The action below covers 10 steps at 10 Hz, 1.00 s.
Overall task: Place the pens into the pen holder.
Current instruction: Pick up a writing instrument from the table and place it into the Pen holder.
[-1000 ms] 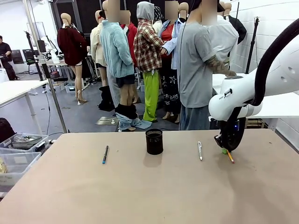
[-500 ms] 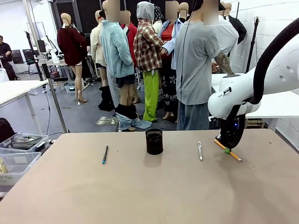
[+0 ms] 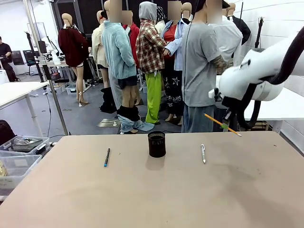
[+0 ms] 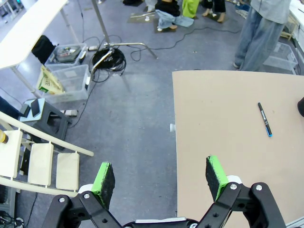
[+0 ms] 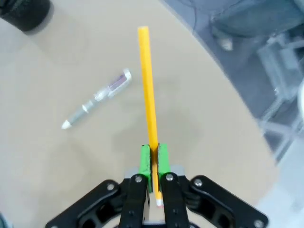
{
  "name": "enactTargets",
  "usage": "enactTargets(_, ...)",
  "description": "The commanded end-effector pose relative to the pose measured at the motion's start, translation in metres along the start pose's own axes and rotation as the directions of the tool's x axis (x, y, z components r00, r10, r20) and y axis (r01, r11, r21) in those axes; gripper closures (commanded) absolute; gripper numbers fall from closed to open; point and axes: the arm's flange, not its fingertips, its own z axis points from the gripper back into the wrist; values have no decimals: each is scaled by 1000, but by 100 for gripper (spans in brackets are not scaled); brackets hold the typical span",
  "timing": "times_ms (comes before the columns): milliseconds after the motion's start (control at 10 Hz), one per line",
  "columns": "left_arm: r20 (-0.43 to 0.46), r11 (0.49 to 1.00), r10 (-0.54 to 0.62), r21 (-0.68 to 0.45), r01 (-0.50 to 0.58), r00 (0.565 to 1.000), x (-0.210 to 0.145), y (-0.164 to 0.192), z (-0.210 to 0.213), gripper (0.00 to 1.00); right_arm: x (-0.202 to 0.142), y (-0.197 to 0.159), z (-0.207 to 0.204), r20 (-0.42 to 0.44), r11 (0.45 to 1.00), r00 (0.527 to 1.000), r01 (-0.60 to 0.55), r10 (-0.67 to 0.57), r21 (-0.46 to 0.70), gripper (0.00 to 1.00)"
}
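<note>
Orange pencil [image 5: 148, 85] clenched in right gripper [image 5: 153, 159], aloft at right of front frame, silver pen [image 3: 203, 153] flat on table [image 3: 142, 199] below-left, black pen holder [image 3: 156, 144] at centre, blue-tipped dark pen [image 3: 107, 157] left of it, left gripper [image 4: 161, 173] released, empty.

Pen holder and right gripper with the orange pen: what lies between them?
The white-silver pen lies flat on the table between them, clear in the front view and the right wrist view.
</note>
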Motion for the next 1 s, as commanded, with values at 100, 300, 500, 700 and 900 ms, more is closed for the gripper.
enactTargets(100, 10, 1000, 14, 1, -14, 1000, 1, 1, -1, 0, 14, 2, -6, 515, 892, 839, -357, 176, 277, 100)
enactTargets(300, 10, 1000, 14, 1, -14, 1000, 1, 1, -1, 0, 47, 4, -19, 715, 806, 678, -513, 170, 295, 100)
enactTargets(500, 10, 1000, 14, 1, -14, 1000, 1, 1, -1, 0, 80, 8, -31, 787, 752, 588, -601, 186, 272, 100)
enactTargets(700, 10, 1000, 14, 1, -14, 1000, 1, 1, -1, 0, 108, 10, -41, 827, 701, 538, -653, 163, 287, 100)
enactTargets(900, 10, 1000, 14, 1, -14, 1000, 1, 1, -1, 0, 133, 19, -58, 834, 649, 531, -688, 148, 323, 100)
